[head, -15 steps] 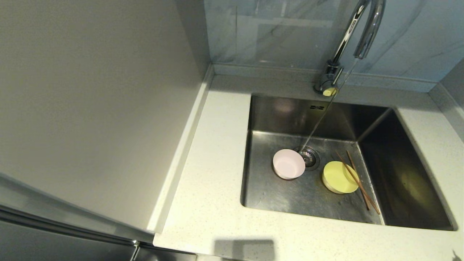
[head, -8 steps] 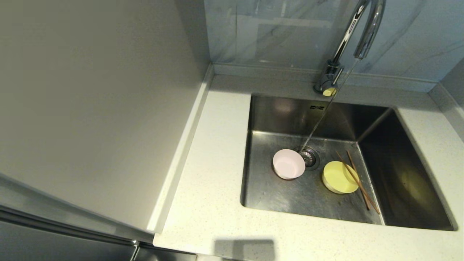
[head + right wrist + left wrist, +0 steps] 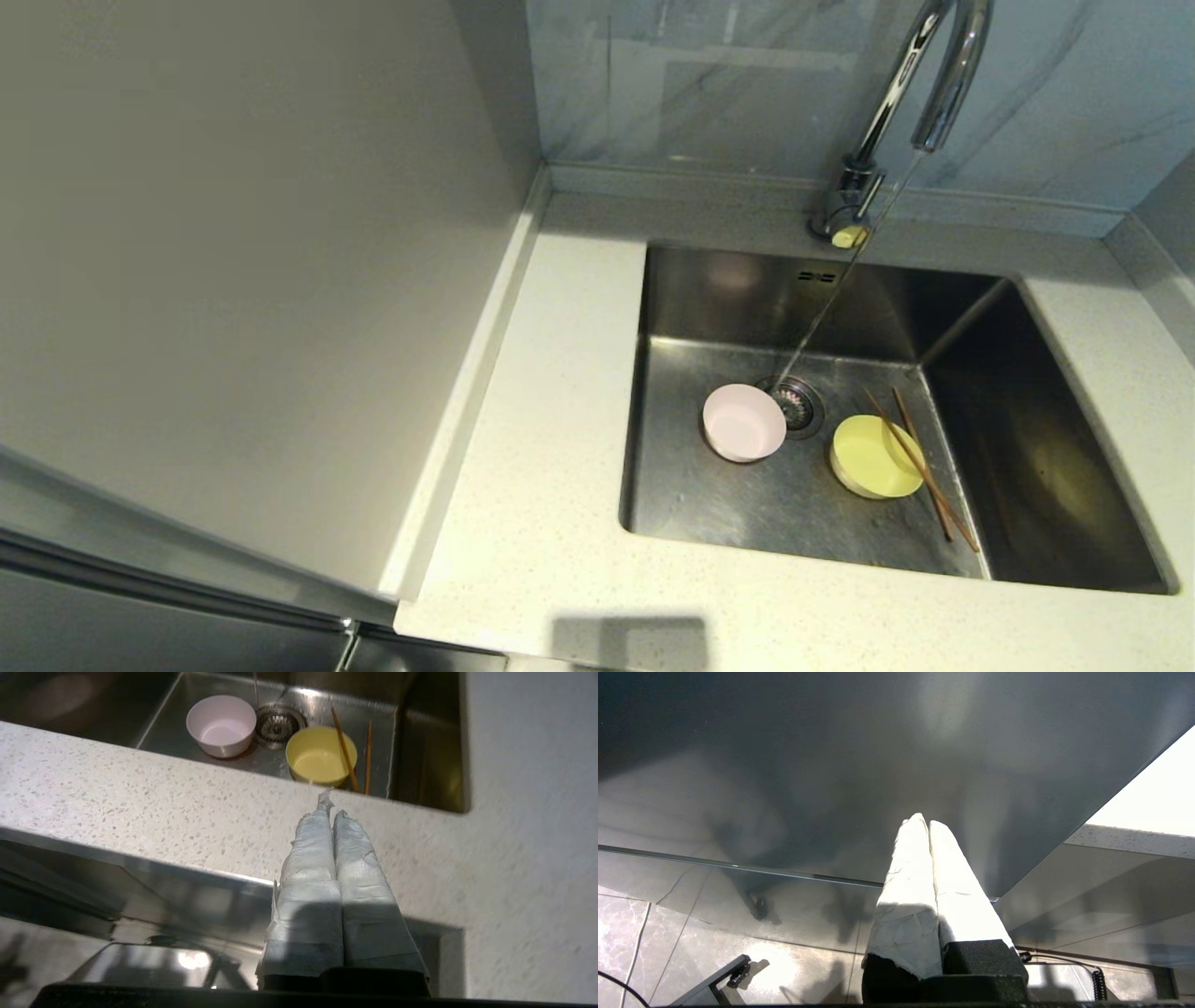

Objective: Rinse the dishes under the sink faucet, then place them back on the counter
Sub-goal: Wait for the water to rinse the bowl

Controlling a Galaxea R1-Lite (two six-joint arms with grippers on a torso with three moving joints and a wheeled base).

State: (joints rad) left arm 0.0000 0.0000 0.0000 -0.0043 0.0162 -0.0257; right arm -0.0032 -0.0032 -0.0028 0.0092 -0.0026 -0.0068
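Pink bowl (image 3: 744, 423): upright, beside drain
Yellow-green bowl (image 3: 876, 456): upright, sink (image 3: 709, 299) floor
Chopsticks (image 3: 920, 467): one across its rim
Faucet (image 3: 920, 84): thin stream running

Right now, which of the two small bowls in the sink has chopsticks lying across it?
The small round yellow-green bowl: one thin brown wooden chopstick crosses its rim. The small pale pink round bowl, beside the drain, has nothing on it.

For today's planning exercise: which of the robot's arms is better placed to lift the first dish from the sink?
Probably the right. The right gripper, shut, faces the yellow-green bowl and chopsticks; the left gripper faces a dark panel.
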